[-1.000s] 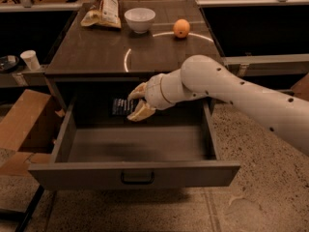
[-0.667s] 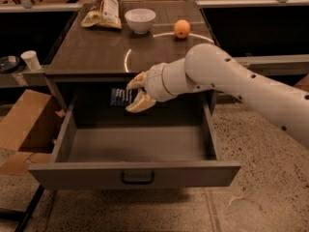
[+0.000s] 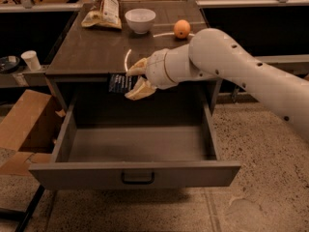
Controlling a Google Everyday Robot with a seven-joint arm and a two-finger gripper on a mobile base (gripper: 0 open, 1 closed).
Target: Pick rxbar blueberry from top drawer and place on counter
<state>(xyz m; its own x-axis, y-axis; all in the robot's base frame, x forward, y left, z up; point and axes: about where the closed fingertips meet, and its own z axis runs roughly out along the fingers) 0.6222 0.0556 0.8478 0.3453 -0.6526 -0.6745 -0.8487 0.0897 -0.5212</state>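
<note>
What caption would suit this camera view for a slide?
The gripper holds a dark snack bar above the open drawer, level with the front edge of the counter.

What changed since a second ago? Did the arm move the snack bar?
The gripper, shut on the snack bar, lifted it up out of the drawer to the front edge of the counter. The drawer stayed open; the bowl, orange and bag did not move.

The jaws clamp the rxbar blueberry [image 3: 119, 83] at the front edge of the desk [image 3: 91, 52], above the open top drawer [image 3: 140, 145]. A bowl [image 3: 140, 20] and an orange [image 3: 182, 28] sit near the back edge.
</note>
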